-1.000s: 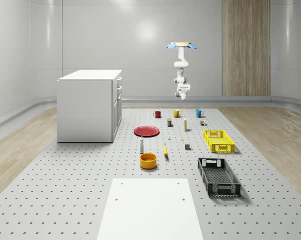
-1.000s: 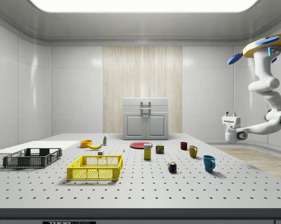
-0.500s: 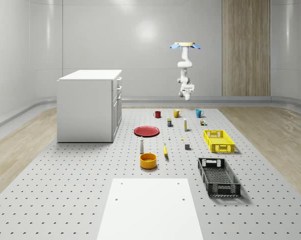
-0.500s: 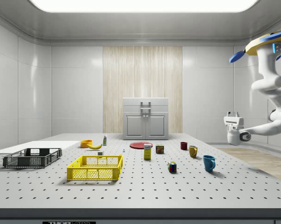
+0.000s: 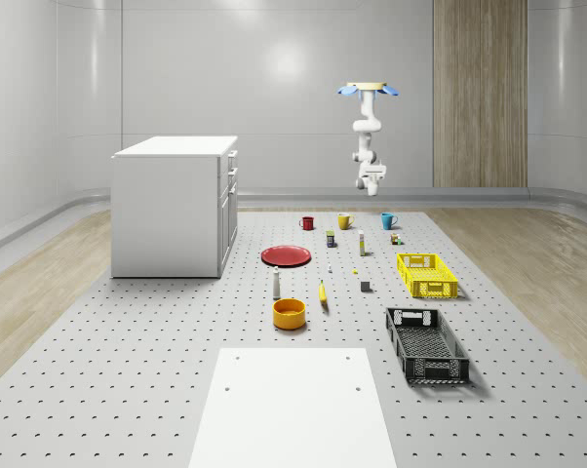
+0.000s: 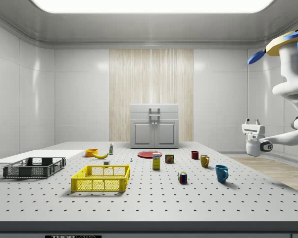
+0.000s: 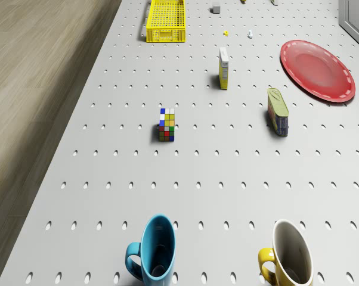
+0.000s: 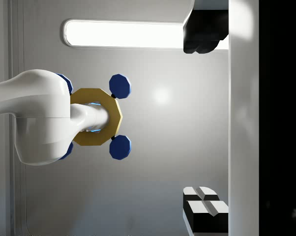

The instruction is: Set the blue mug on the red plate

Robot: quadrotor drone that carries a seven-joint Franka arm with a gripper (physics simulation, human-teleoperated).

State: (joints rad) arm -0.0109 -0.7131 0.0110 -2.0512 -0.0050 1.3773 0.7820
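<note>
The blue mug (image 6: pixel 221 173) stands upright on the perforated table (image 6: pixel 154 198), near its far edge as the whole-scene view has it, free of any grasp; it sits below the fingertips and somewhat toward the side view's left of them, with open air between. In the drone view the blue mug (image 7: pixel 152 251) has a yellow mug (image 7: pixel 290 255) near it, both with open mouths; a Rubik's cube (image 7: pixel 166 124) lies farther on; beyond that stand a yellow box (image 7: pixel 224 68) and a tin can (image 7: pixel 278 111). The red plate (image 7: pixel 317 70) lies flat and bare, well apart from the blue mug, just past the can; a dark red mug (image 6: pixel 195 154) stands near the plate in the side view. The gripper (image 6: pixel 252 122) points upward, raised well above the table; its fingers (image 8: pixel 205 207) stand wide apart, holding nothing. The drone (image 5: pixel 371 89) hovers high, just beyond the table's far edge, behind the row of mugs; the arm (image 6: pixel 293 99) hangs below it. Farther off: a yellow crate (image 5: pixel 426 274), a black crate (image 5: pixel 427 344), a banana (image 5: pixel 323 292), an orange bowl (image 5: pixel 289 312), a white cabinet (image 5: pixel 175 205).
</note>
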